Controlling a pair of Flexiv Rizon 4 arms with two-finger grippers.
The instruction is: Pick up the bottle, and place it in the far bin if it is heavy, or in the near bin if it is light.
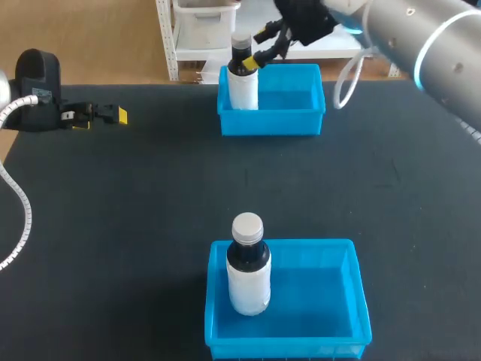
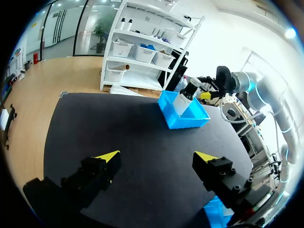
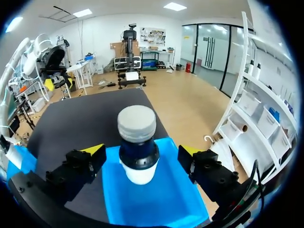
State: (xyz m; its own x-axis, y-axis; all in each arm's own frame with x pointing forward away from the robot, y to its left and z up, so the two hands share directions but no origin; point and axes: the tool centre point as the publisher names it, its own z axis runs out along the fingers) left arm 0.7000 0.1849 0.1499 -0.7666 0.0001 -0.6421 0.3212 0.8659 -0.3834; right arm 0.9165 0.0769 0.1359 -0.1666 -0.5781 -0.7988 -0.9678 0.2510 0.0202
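Blue far bin (image 1: 301,124): holds the bottle (image 1: 243,86), which stands upright in the corner towards my left arm, close against the bin wall.
Right tool (image 1: 258,47): released. Its yellow tips sit either side of the bottle's cap and neck. The right wrist view shows a gap on both sides, so nothing is gripped or touched.
Step in hand: by my judgement the bottle is already set down in the far bin, and what is left is to get the tool clear.
How to do it well: keep the fingers spread as they are and draw straight up along the bottle's axis until the tips are above the cap. Only then swing away. A sideways move while level with the neck could tip the bottle against the wall.
Near bin (image 1: 331,342): a second bottle (image 1: 248,278) stands upright in it, well apart from the right tool.
Left tool (image 2: 156,156): released and holding nothing, low over the black table (image 1: 150,226) at my left edge.
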